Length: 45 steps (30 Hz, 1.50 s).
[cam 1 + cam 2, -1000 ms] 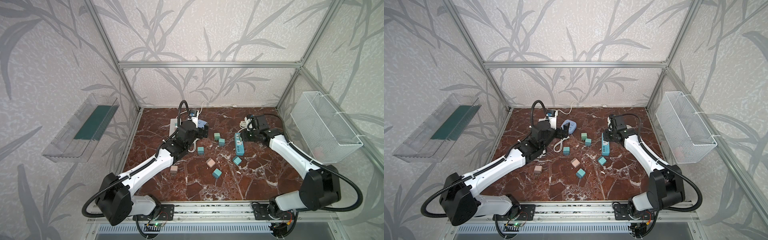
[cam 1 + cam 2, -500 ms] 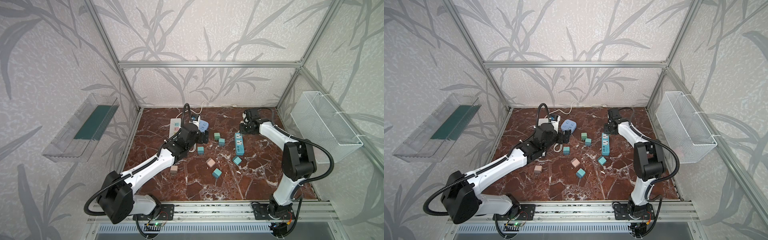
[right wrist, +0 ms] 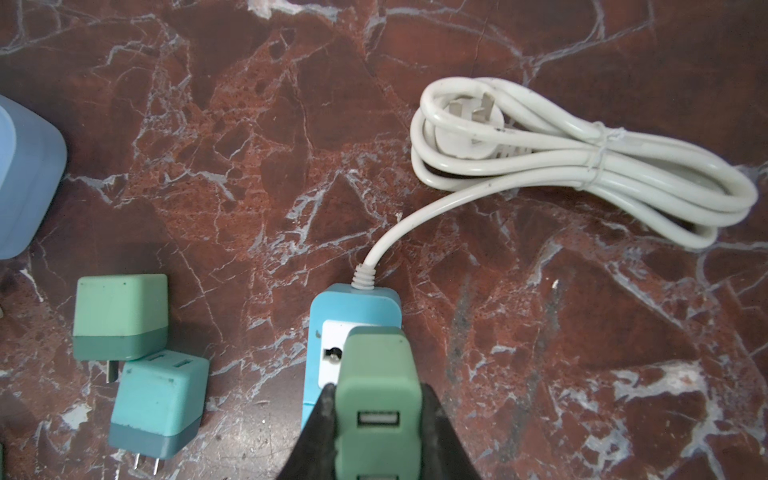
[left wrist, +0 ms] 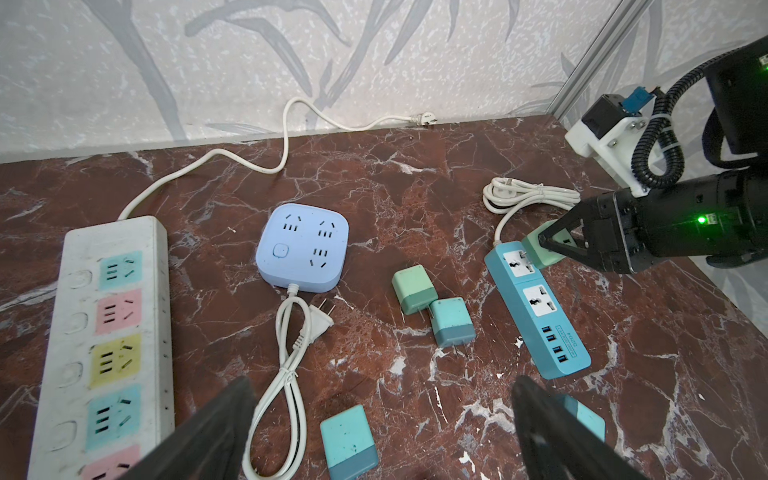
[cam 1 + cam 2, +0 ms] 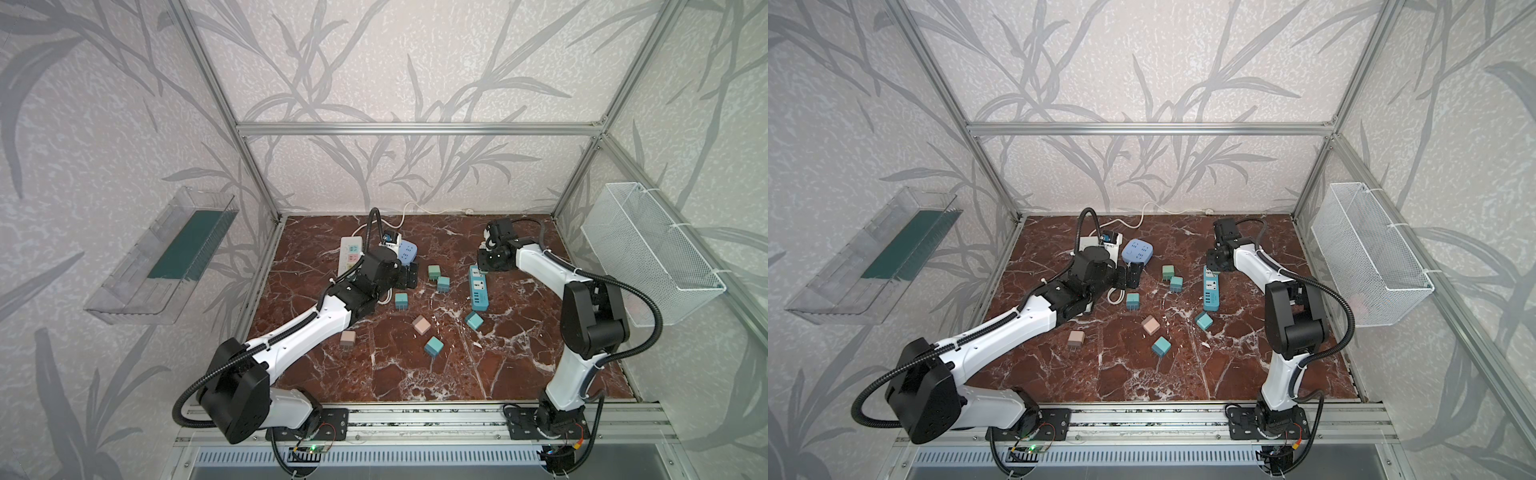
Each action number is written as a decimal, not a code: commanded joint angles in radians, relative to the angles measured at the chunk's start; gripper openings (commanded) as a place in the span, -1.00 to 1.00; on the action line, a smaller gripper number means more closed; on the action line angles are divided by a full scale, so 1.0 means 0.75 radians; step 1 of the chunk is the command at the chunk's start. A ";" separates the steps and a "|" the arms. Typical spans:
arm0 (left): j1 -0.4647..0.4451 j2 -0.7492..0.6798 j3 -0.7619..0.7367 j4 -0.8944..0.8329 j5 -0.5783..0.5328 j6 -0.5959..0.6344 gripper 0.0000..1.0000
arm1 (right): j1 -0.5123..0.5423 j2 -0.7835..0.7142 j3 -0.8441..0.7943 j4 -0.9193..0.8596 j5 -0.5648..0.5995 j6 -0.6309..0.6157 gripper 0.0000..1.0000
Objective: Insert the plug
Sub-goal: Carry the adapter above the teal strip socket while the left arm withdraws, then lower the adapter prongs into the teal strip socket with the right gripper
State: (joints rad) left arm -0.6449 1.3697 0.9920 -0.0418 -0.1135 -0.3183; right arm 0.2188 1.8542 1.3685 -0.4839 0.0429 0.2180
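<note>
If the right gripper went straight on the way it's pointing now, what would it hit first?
The right gripper is shut on the green plug, which would likely meet the cord-end socket of the teal power strip first; whether the prongs already touch is hidden.

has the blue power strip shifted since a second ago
No. In a top view the blue power strip lies at the same spot and angle to the back wall, the same gap from the teal charger beside it.
</note>
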 commanded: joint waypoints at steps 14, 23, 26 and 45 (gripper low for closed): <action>0.011 -0.006 0.027 -0.021 -0.006 -0.019 0.93 | 0.011 0.042 -0.013 -0.081 -0.031 0.063 -1.00; 0.016 -0.004 0.026 -0.018 0.004 -0.027 0.93 | 0.023 0.007 -0.068 -0.082 -0.047 0.099 -1.00; 0.016 -0.002 0.023 -0.016 0.016 -0.036 0.93 | 0.028 -0.004 -0.065 -0.070 -0.049 0.122 -1.00; 0.018 -0.022 0.017 -0.007 0.022 -0.044 0.93 | 0.036 0.023 -0.041 -0.069 0.047 0.085 -1.00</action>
State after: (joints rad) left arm -0.6380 1.3693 0.9920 -0.0448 -0.1017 -0.3344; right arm 0.2386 1.8488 1.3426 -0.5133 0.0525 0.2871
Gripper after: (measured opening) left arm 0.964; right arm 0.272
